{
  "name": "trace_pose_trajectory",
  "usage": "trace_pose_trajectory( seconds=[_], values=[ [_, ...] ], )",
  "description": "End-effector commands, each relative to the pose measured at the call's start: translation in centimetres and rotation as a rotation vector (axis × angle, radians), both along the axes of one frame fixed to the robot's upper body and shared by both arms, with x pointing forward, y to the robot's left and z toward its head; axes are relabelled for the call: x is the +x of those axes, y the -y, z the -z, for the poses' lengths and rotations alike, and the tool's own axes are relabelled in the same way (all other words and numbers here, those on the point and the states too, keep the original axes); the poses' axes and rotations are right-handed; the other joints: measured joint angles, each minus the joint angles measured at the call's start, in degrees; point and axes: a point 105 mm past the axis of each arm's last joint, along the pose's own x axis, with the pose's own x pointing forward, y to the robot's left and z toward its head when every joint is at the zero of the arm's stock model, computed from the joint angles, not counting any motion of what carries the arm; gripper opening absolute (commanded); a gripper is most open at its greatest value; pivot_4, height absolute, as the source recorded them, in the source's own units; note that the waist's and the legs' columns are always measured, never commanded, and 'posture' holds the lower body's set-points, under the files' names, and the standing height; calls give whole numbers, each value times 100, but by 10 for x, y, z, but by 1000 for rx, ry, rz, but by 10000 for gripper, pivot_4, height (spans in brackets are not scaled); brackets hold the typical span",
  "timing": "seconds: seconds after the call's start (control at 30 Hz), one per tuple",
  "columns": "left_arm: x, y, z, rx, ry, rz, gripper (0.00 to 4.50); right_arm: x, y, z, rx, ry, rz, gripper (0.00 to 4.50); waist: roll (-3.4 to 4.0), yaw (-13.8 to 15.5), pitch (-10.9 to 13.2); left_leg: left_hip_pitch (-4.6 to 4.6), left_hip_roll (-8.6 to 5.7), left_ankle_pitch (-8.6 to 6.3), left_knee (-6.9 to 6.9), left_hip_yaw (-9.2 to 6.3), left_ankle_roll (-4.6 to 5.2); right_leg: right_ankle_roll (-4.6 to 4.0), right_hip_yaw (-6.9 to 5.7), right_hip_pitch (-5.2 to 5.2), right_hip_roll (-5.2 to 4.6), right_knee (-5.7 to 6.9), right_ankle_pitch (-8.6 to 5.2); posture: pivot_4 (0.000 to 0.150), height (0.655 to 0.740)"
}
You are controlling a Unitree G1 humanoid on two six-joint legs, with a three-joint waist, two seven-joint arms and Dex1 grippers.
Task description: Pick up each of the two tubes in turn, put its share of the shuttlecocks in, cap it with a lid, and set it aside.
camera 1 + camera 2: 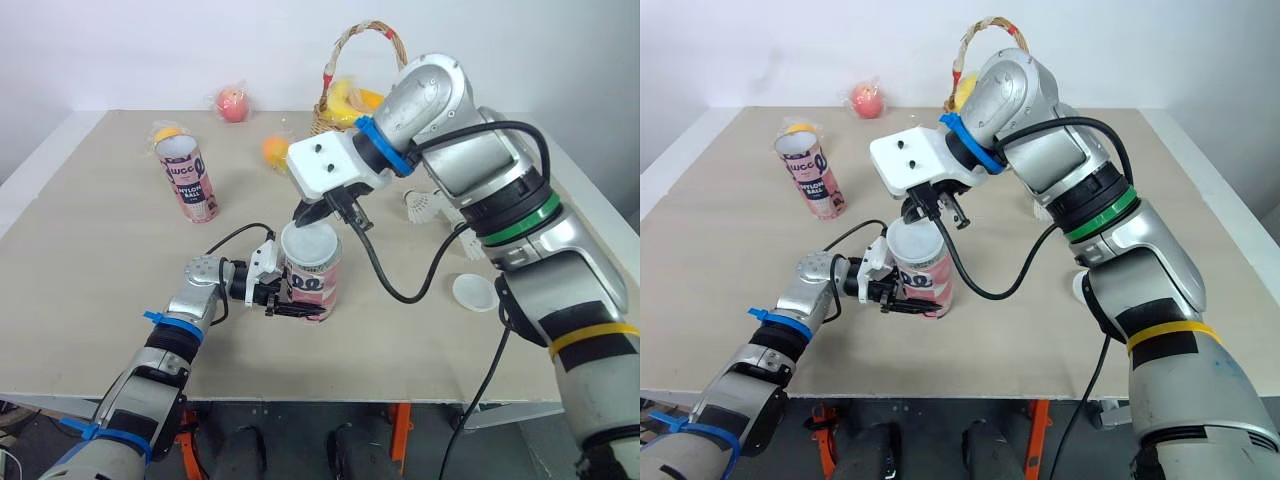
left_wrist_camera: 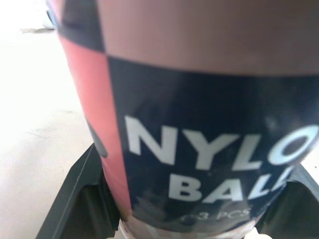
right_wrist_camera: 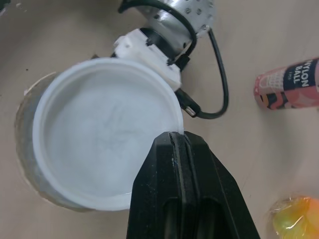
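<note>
A pink and dark blue tube (image 1: 314, 285) stands upright in the middle of the table, and my left gripper (image 1: 288, 298) is shut on its lower part from the left. In the left wrist view the tube's label (image 2: 209, 164) sits between the two fingers (image 2: 82, 196). My right gripper (image 3: 179, 138) is shut on the rim of a white lid (image 3: 102, 132), which it holds on the tube's top (image 1: 308, 243). The second tube (image 1: 187, 178) stands upright and uncapped at the back left. A second white lid (image 1: 472, 291) lies on the table to the right.
A shuttlecock (image 1: 424, 205) lies behind my right arm. At the back stand a wicker basket (image 1: 345, 95) with bananas, a peach (image 1: 232, 102), an orange (image 1: 276, 150) and a yellow fruit (image 1: 164, 132) behind the second tube. The right arm's black cable (image 1: 385, 275) hangs beside the held tube.
</note>
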Motion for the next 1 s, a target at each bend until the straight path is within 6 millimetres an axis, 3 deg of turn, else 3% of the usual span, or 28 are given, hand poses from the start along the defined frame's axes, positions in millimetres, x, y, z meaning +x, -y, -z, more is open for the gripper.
trace_pose_trajectory(
  seconds=[0.03, 0.4, 0.83, 1.0],
  values=[
    [-1, -11, 20, 71, -51, -34, 28695, -5, -4, 3, -58, -28, -38, 423, 0, -1, 0, 1, 0, 0, -2, 0, 0, -2, 0, 0, 0, 0, -1, 1500, 7393],
    [-1, -14, 21, 69, -53, -47, 28695, -5, 5, 15, -108, -43, -35, 423, 1, -1, -6, 5, 1, 0, -4, -1, 0, -2, -1, 2, 1, 0, -2, 1500, 7393],
    [1, -15, 20, 71, -55, -48, 28695, -7, 7, 12, -71, -13, -32, 423, 0, -2, -6, 7, 2, 0, -7, 0, 0, -3, -1, 1, 3, 0, -3, 1500, 7393],
    [0, -14, 20, 72, -56, -44, 28695, -5, 1, 1, -28, 53, -35, 423, 0, -2, -6, 7, 3, 0, -7, -1, 0, -5, -1, 0, 4, 0, -2, 1500, 7393]
  ],
)
